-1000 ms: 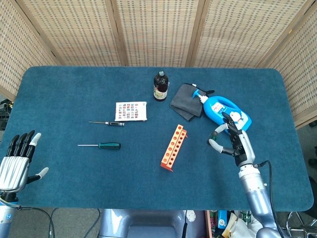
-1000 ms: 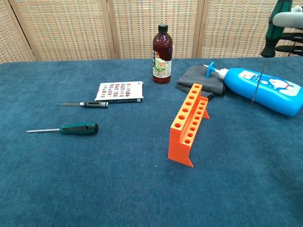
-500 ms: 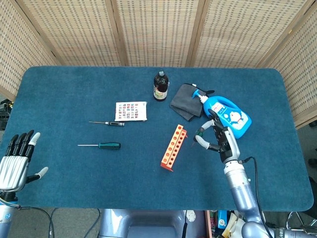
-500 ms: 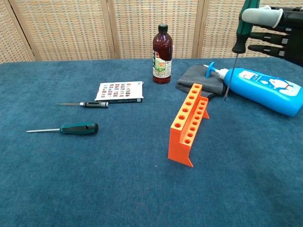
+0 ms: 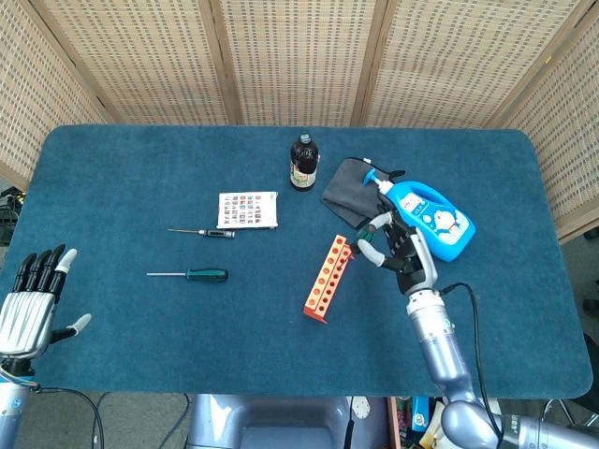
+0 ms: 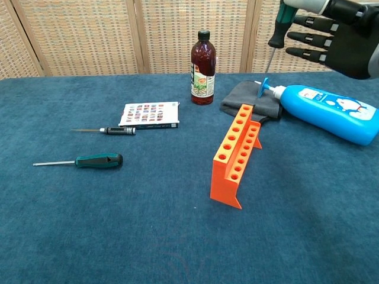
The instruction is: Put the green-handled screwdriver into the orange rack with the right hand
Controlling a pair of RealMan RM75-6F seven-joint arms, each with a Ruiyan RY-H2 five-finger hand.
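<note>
Holding a green-handled screwdriver point(image 6: 276, 28) pinched near its handle, the right hand point(image 5: 397, 251) hangs above the far end of the orange rack point(image 5: 327, 278), shaft pointing down, tip well clear of the holes. So the pickup looks done; what is left, as I judge it, is lining the tip over one hole, lowering it in and letting go. No tool sits in the rack yet.

Largest of the other things is the blue tablecloth point(image 5: 140, 187). A blue detergent bottle point(image 6: 325, 112) lies on its side just right of the rack, its pump nozzle close under the shaft, and could be bumped. A dark cloth point(image 5: 346, 192) lies partly beneath it, and a brown bottle point(image 6: 202, 60) stands at the far side. Left of the rack lie a small printed card point(image 5: 248, 209), a second green-handled screwdriver point(image 5: 190, 274) and a thin black-handled screwdriver point(image 5: 203, 232), all well apart from the work. The left hand point(image 5: 28, 304) hovers at the near left edge, fingers spread, holding nothing.
</note>
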